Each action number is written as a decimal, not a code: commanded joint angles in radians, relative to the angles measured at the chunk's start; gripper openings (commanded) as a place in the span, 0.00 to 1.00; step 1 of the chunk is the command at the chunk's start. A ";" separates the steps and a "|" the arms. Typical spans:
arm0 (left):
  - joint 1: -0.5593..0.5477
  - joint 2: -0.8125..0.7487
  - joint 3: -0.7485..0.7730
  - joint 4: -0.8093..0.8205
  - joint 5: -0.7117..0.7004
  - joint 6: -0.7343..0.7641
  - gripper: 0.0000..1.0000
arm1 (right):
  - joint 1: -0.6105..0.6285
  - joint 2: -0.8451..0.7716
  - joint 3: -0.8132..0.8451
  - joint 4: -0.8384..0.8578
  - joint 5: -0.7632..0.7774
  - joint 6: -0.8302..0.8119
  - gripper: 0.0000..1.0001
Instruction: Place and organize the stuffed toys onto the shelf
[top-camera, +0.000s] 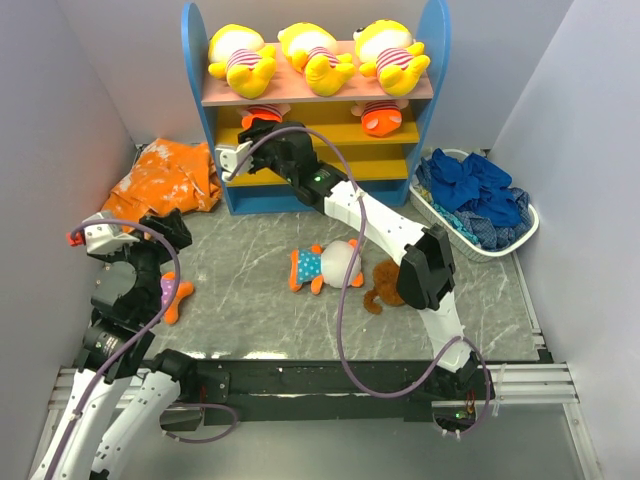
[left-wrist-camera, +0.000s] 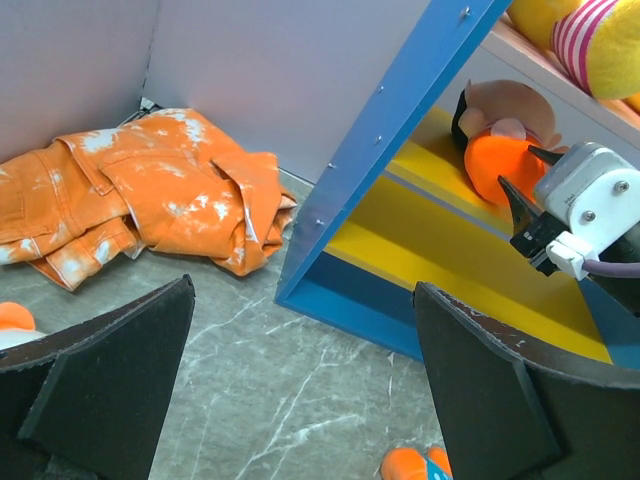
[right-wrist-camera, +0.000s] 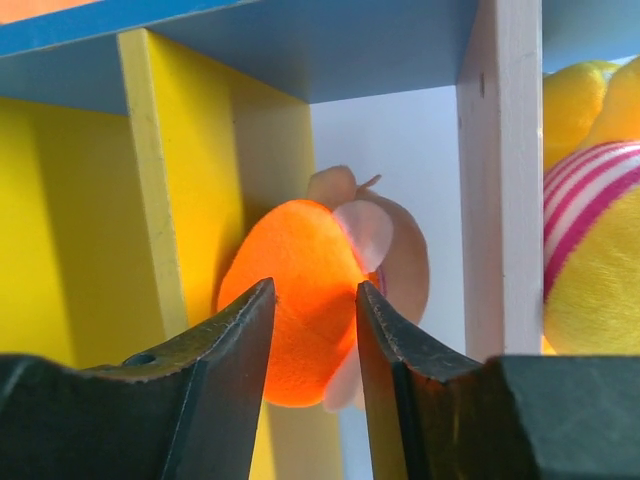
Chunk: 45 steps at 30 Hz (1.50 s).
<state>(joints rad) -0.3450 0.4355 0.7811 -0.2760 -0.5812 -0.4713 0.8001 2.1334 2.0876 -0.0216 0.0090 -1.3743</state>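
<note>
The shelf (top-camera: 437, 70) holds three yellow toys (top-camera: 318, 57) on its pink top, seen whole only from overhead. The right wrist view shows the right gripper (right-wrist-camera: 313, 290), fingers parted and clamping nothing, facing an orange toy (right-wrist-camera: 295, 245) on the board below. Left of the shelf, the left gripper (left-wrist-camera: 303, 290) gapes wide. A dotted toy (top-camera: 322, 265) and a monkey (top-camera: 385, 285) lie in front.

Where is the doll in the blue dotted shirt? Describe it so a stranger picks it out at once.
Find the shelf with blue side panels at the back. On the grey marbled table in front of it, near the middle, lies the doll. It alone wears a light blue dotted shirt, with orange limbs and a pale head; its neighbour is a brown monkey.
</note>
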 joint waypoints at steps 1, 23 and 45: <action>-0.003 -0.012 -0.006 0.035 -0.009 0.017 0.96 | -0.007 -0.084 -0.020 0.060 -0.026 -0.014 0.47; -0.002 0.210 0.053 -0.386 -0.071 -0.626 0.97 | 0.241 -0.630 -0.821 0.465 0.306 0.630 0.63; 0.000 0.076 -0.104 -0.404 0.073 -0.747 0.97 | 0.295 -0.448 -0.790 -0.314 0.594 1.850 0.64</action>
<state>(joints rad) -0.3447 0.5648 0.6987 -0.8196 -0.5674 -1.3174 1.1137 1.6367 1.2201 -0.2802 0.5900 0.3573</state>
